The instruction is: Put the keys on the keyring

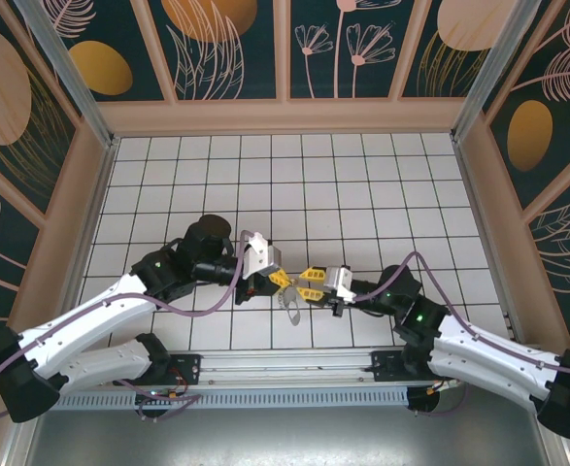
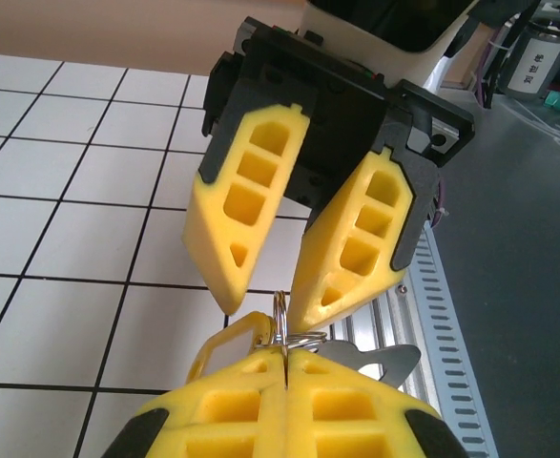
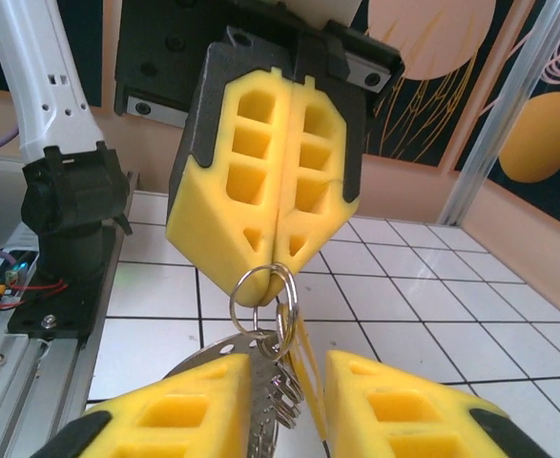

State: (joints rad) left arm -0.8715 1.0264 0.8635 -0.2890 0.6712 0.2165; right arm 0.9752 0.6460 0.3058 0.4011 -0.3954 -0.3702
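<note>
Because my left gripper (image 3: 276, 258) pinches the keyring (image 3: 263, 288) upright, the keys (image 3: 272, 405) hang at six o'clock below it, between the spread fingers of my right gripper (image 2: 266, 307), free for regripping, I judge.

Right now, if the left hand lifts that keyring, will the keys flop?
Probably flop: the keys hang loose under the keyring, so they'd likely swing. The thin ring may pivot in the pinch of the left hand. Likely light: thin metal.

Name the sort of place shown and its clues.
Probably a robot test cell: white gridded table, patterned wall panels in metal framing, left arm and right arm bolted to a rail.
</note>
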